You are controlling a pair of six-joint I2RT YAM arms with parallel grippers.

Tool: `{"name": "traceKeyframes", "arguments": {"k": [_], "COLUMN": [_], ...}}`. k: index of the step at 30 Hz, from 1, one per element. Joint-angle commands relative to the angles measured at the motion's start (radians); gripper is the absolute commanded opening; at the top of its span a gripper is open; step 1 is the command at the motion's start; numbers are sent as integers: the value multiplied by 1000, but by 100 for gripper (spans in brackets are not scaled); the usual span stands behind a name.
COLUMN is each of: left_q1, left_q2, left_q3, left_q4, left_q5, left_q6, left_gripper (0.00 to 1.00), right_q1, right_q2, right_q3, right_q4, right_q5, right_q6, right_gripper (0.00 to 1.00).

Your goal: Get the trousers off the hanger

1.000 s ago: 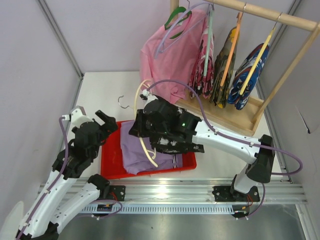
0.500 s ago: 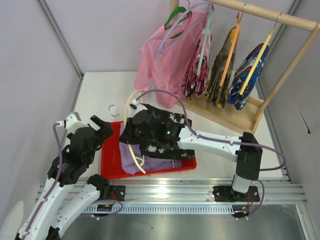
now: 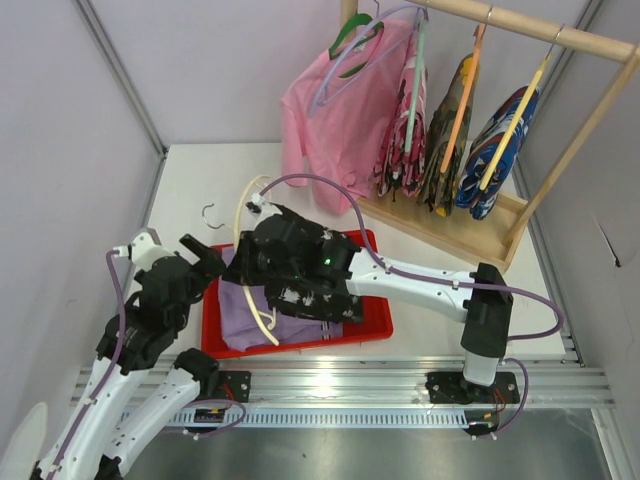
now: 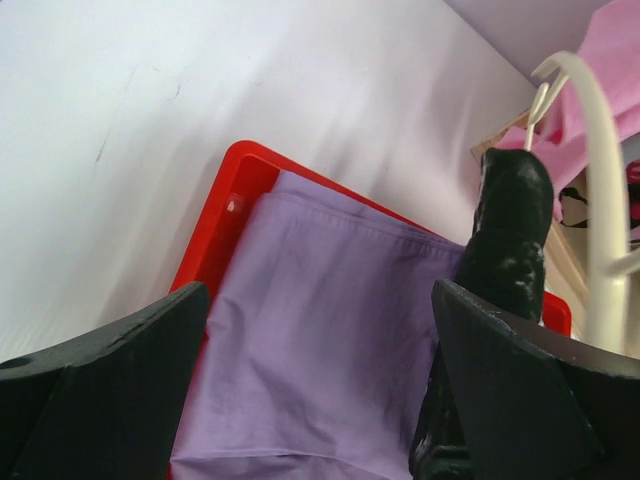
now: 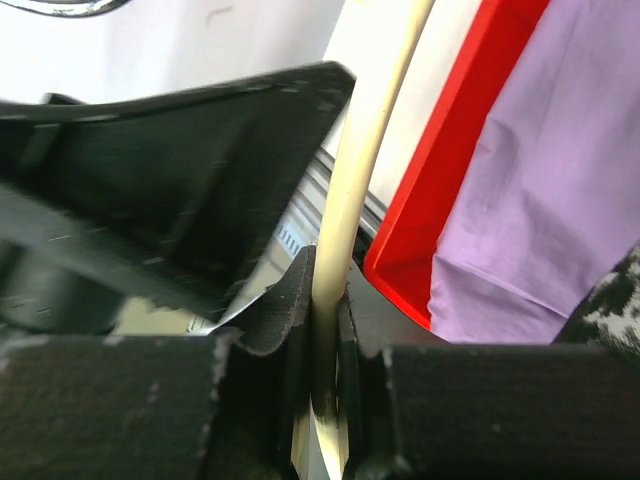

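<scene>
The cream hanger (image 3: 248, 215) leans over the left end of the red tray (image 3: 378, 322), its metal hook above the table. My right gripper (image 3: 258, 285) is shut on its bar (image 5: 345, 190). The black, white-speckled trousers (image 3: 312, 292) bunch round that hanger and my right wrist, over the tray. Flat in the tray lie the lavender trousers (image 3: 245, 325), which fill the left wrist view (image 4: 320, 330). My left gripper (image 3: 203, 258) stands open at the tray's left rim (image 4: 215, 240), nothing between its fingers (image 4: 110, 360).
A wooden rack (image 3: 540, 30) at the back right carries a pink shirt (image 3: 335, 110) and several patterned garments (image 3: 495, 150) on hangers. Its wooden base (image 3: 500, 225) lies beside the tray's far right corner. Lilac walls close in the table.
My right arm has carried the hanger and the black trousers leftward over the tray. The hook has shifted left with it. My left arm has drawn back a little and stays open.
</scene>
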Motion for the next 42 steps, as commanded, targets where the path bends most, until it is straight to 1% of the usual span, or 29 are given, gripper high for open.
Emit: {"name": "traceKeyframes", "arguments": {"k": [1,5,9,18,23,30,42], "left_q1": [20,37,66,87,100,127,156], "left_q2": [3,-4,-3,-12,0,3,3], "left_q3": [-28,-37,-48,-79,-80,-100,-119], "left_q4": [7,5,1,16,44,62,68], "left_q5": [30,34,53,115,168,221,255], "left_q6": [-31,-45,-37,-33,-3,10,3], "left_gripper": [99,99,100,99,99,99,99], "right_q1": [12,12,10,12,12,4,-22], "right_q2": [-75,-77,-63,-32,-14,-14,-52], "right_q3": [87,84,93,186,211,257,269], "right_q4": [148,151,165,163,202,206,206], "right_q5": [-13,-13,-70,-88,-114,-119,-137], "right_q6": [-61,-59,-42,-57,-48,-73,-93], "right_gripper": [0,0,0,0,0,0,0]}}
